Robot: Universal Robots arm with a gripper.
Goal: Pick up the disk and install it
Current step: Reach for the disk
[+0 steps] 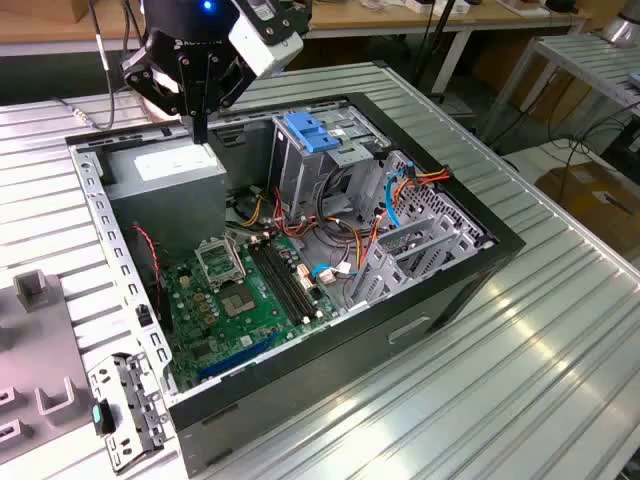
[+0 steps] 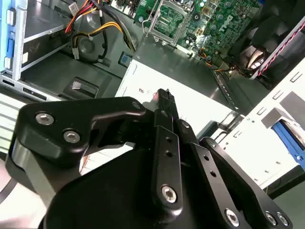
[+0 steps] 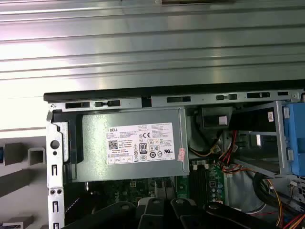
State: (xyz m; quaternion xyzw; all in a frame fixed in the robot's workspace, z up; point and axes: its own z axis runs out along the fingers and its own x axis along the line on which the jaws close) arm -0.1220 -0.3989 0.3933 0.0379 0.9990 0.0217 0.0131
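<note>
Open black tower computer case (image 1: 440,290) lies on its side on the ribbed metal desk (image 1: 560,380), with the green motherboard (image 1: 240,300) exposed. The black two-fingered tool (image 1: 200,130) hangs over the far corner of the case, at the exterior view's left. Its tip is just above the large grey metal power supply box with a white label (image 1: 170,165); I cannot tell whether it touches. In the second wrist view the tool (image 2: 164,98) has its fingers pressed together into one narrow prong, with nothing pinched between them. What I take for the silver disk with the bright blue plastic carrier rail (image 2: 289,138) is a blue-edged corner outside the case. It sits past the wall next to the power supply, on the pale desk plate just beside a grey fixture block (image 2: 286,107), well apart from the tool's tip. Inside the case, on the far side, the silver metal drive cage (image 1: 320,175) stands upright, topped by a flat blue plastic latch (image 1: 313,133). Its bays look open. My judgement is that the task has barely begun: the disk is not yet gripped or lifted, nothing is seated in the cage, and both the pick-up and the install are left to do.
</note>
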